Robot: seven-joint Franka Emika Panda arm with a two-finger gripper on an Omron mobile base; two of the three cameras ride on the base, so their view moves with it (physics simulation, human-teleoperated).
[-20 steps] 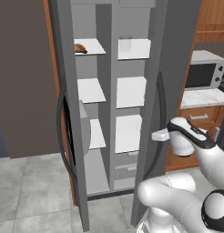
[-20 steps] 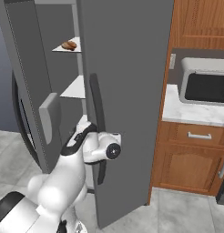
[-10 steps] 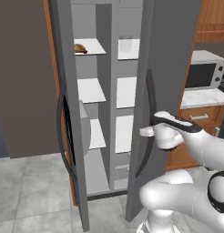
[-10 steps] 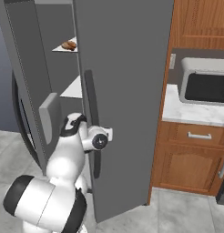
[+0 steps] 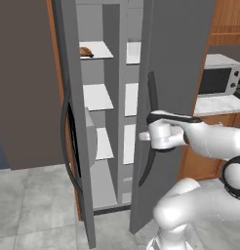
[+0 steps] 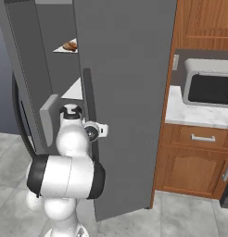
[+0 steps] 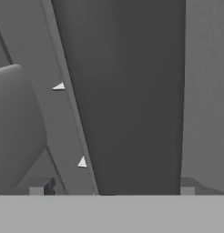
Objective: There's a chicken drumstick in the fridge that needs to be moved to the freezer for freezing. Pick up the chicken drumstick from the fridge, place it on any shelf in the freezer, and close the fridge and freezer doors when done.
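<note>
We count two tall grey doors on the fridge, both standing partly open. The left door (image 5: 73, 122) is a flat slab seen nearly edge-on, with one curved black handle (image 5: 66, 141) bowed along it and a rounded grey bin (image 5: 90, 139) on its inner face. Between the doors we see two columns of thin white shelves (image 5: 97, 96) split by a grey divider, at least three shelves on the left and three on the right. One brown, lumpy drumstick (image 5: 86, 52) lies on the top left shelf, near its front edge, and it shows again in the right base view (image 6: 69, 46).

The right door (image 5: 170, 83) is a broad smooth grey panel with one long dark handle (image 5: 151, 132) running down it. Our gripper (image 5: 144, 136) is at that handle; in the hand view its two fingertips (image 7: 41, 187) stand wide apart with the door's dark handle (image 7: 132, 100) between them, touching neither that we can see.

Further right, one boxy microwave (image 6: 211, 88) with a dark window sits on a pale marbled counter (image 6: 194, 115), above orange-brown wooden cabinets (image 6: 194, 162) with metal pulls.
</note>
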